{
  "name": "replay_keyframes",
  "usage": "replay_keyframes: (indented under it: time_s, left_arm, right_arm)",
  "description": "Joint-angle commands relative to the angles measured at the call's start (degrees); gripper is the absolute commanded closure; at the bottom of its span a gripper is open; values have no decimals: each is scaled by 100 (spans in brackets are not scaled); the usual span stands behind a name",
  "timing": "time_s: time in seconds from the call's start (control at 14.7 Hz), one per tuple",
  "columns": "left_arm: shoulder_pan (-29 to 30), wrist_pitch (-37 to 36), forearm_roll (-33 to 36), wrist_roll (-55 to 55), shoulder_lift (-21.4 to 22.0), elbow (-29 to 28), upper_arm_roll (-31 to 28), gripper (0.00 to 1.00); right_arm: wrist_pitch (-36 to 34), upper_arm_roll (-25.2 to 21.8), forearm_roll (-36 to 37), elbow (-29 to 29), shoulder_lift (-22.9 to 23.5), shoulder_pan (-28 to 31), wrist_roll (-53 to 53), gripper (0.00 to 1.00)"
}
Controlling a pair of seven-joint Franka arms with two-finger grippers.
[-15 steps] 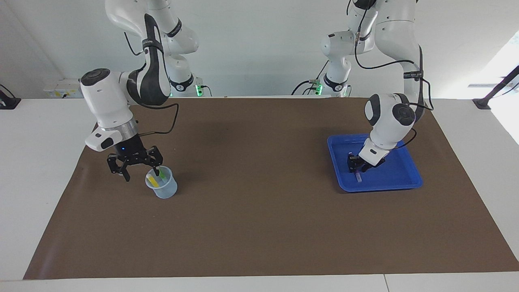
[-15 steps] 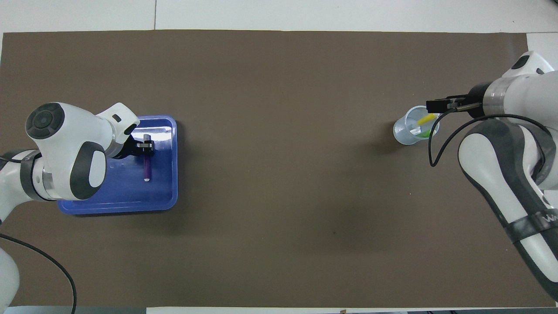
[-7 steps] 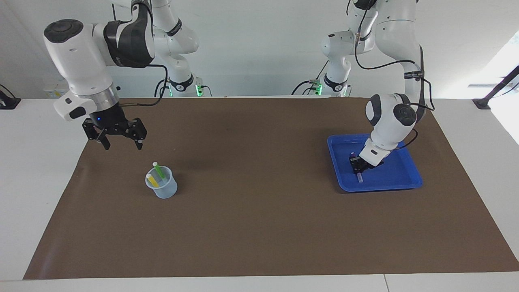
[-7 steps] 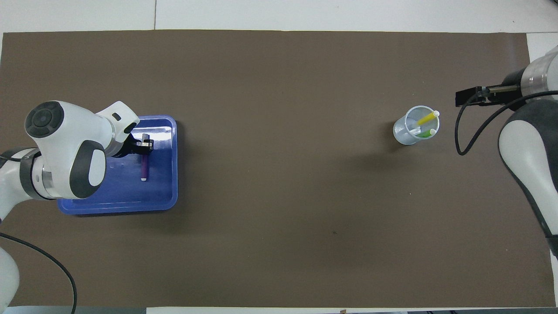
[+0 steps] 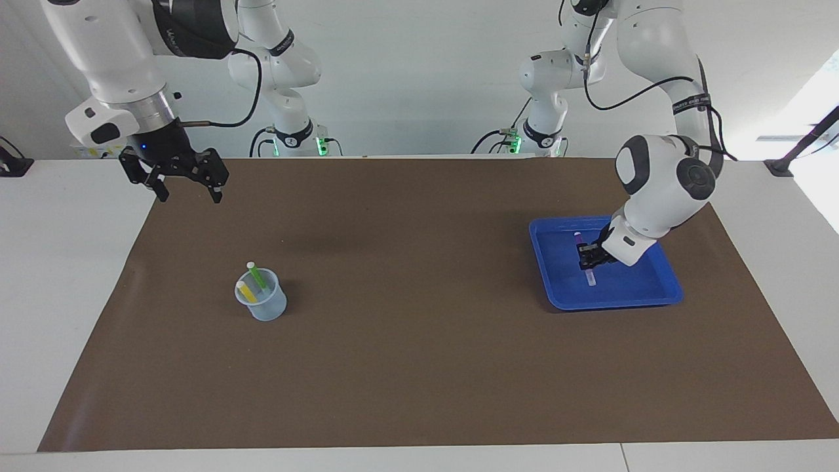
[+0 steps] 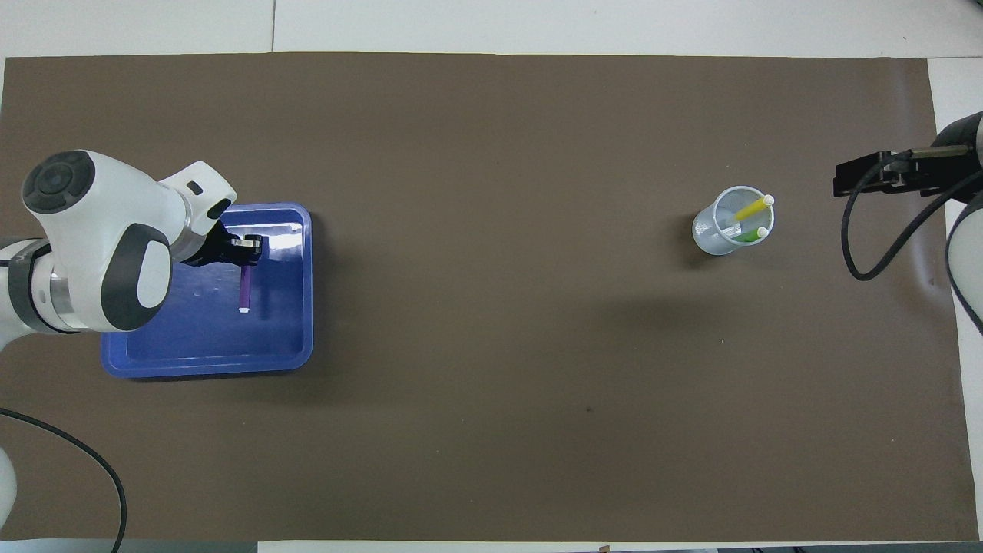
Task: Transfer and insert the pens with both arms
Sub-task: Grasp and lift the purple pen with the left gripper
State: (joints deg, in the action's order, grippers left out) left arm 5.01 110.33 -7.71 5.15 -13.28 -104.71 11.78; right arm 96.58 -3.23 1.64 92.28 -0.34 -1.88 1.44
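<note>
The purple pen (image 5: 585,261) (image 6: 244,286) hangs slanted just above the floor of the blue tray (image 5: 642,283) (image 6: 177,338), whitish cap end lowest. My left gripper (image 5: 588,257) (image 6: 246,250) is shut on its upper part. The yellow pen (image 5: 244,290) (image 6: 749,208) and the green pen (image 5: 257,276) (image 6: 749,234) lean inside a clear cup (image 5: 267,306) (image 6: 710,234), cap ends up. My right gripper (image 5: 189,194) (image 6: 845,181) hangs open and empty, high over the mat's edge toward the right arm's end, well apart from the cup.
A brown mat (image 5: 419,341) covers most of the white table. Two smaller white arms with green lights (image 5: 292,128) (image 5: 541,128) stand at the robots' edge of the table. A black clamp base (image 5: 781,167) sits at the left arm's end.
My right gripper rose from the cup's rim and drew away toward its own base, leaving the green pen in the cup. My left gripper shut on the purple pen and raised it slightly.
</note>
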Motion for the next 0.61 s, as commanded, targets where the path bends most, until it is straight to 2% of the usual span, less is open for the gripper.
replay_keyframes:
  time_s: [0.0,0.2,0.54]
  left_arm:
    - [18,-958,-449,965,80,740,25,100]
    - [-52,-1452,-1283,2503,316,1032,52,100]
    - [-184,-1497,-2655,5106,800,1006,157,100]
  right_arm:
    - [-25,60,39,176,-98,56,128,0]
    - [-25,68,21,194,-124,48,128,0]
    - [-157,410,-93,36,-72,48,294,0]
